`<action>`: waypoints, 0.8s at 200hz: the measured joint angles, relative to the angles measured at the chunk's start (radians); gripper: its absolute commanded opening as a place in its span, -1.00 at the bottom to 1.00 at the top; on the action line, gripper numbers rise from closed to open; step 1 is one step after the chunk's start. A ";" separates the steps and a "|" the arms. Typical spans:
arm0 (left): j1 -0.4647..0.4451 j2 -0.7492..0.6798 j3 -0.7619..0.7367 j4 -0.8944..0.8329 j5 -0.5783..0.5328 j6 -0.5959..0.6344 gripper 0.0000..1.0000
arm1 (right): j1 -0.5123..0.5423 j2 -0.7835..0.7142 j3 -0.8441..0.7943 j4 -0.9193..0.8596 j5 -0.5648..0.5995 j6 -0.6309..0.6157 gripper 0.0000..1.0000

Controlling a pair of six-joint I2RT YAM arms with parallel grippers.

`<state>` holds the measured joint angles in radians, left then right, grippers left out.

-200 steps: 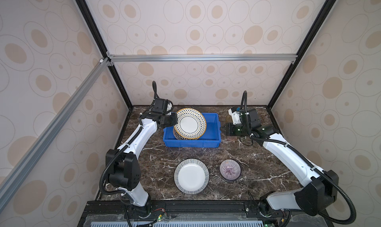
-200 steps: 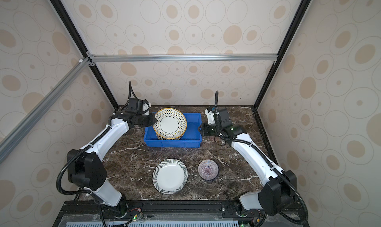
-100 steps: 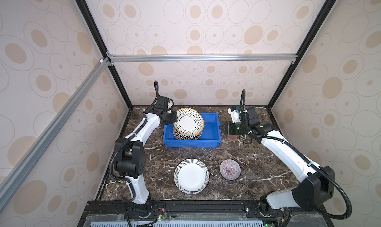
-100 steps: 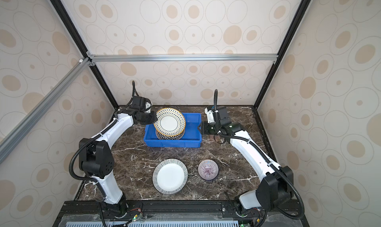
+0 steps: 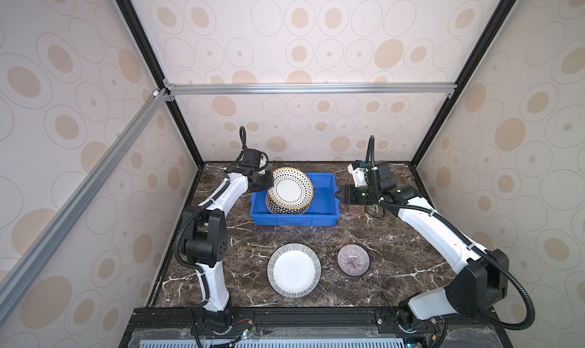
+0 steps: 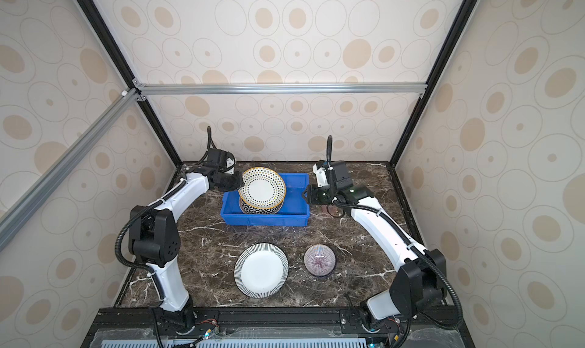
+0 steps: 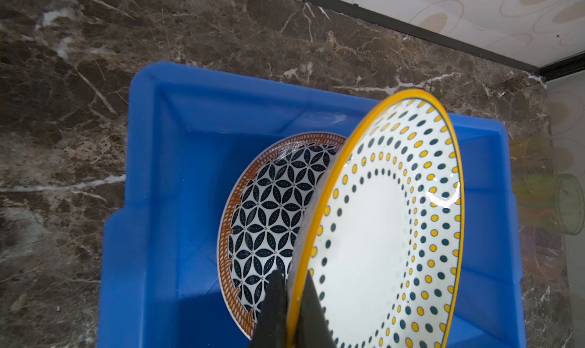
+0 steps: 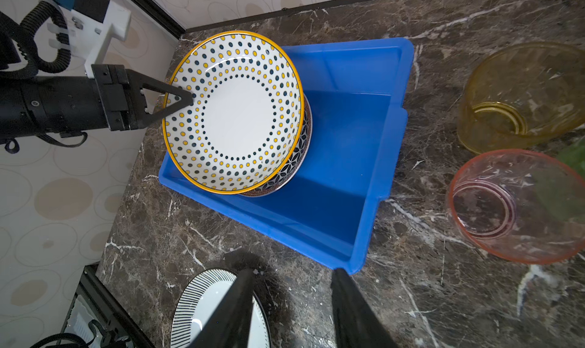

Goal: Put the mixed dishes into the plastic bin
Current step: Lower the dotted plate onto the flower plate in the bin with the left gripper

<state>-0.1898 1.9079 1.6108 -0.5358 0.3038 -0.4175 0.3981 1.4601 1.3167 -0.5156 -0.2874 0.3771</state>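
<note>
The left tool (image 5: pixel 268 185) pinches the dotted plate (image 5: pixel 292 189) by its rim, a good spot. The plate tips over the lattice plate (image 7: pixel 266 216) in the blue bin (image 5: pixel 294 220). I think it is hard, slippery and easy to break. The right tool (image 5: pixel 339 197) hangs half open and empty.

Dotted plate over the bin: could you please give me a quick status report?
Left jaws shut on dotted plate rim, tilted over blue bin. Right jaws open, empty, beside bin. Lattice plate already inside, underneath; nothing blocking.

Three plates (image 5: pixel 292 189) (image 5: pixel 286 211) (image 5: pixel 293 270), three tumblers (image 8: pixel 522 96) (image 8: pixel 512 207) (image 7: pixel 550 188) (one bowl (image 5: pixel 353 260))
</note>
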 measured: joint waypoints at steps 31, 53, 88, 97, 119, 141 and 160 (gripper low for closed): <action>0.000 0.018 -0.002 0.012 0.000 0.000 -1.00 | 0.000 0.012 0.004 -0.001 -0.005 0.000 -0.13; 0.000 0.031 -0.011 0.026 0.000 0.000 -1.00 | 0.000 0.015 0.004 -0.001 -0.010 0.000 -0.13; 0.000 0.038 -0.032 0.027 -0.007 0.000 -1.00 | 0.000 0.024 0.008 0.000 -0.016 0.001 -0.13; 0.000 0.039 -0.037 0.027 -0.008 0.000 -1.00 | 0.000 0.027 0.009 0.000 -0.021 0.001 -0.13; 0.000 0.039 -0.056 0.034 -0.012 0.000 -1.00 | 0.000 0.031 0.009 0.000 -0.029 0.003 -0.13; 0.000 0.039 -0.072 0.041 -0.018 0.000 -1.00 | 0.000 0.034 0.009 0.000 -0.032 0.004 -0.13; 0.001 0.039 -0.079 0.047 -0.018 -0.001 -1.00 | 0.000 0.038 0.009 0.000 -0.034 0.008 -0.13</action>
<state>-0.1886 1.9469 1.5322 -0.4885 0.2855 -0.4183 0.3981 1.4982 1.3258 -0.5159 -0.3218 0.3847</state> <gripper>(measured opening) 0.074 0.436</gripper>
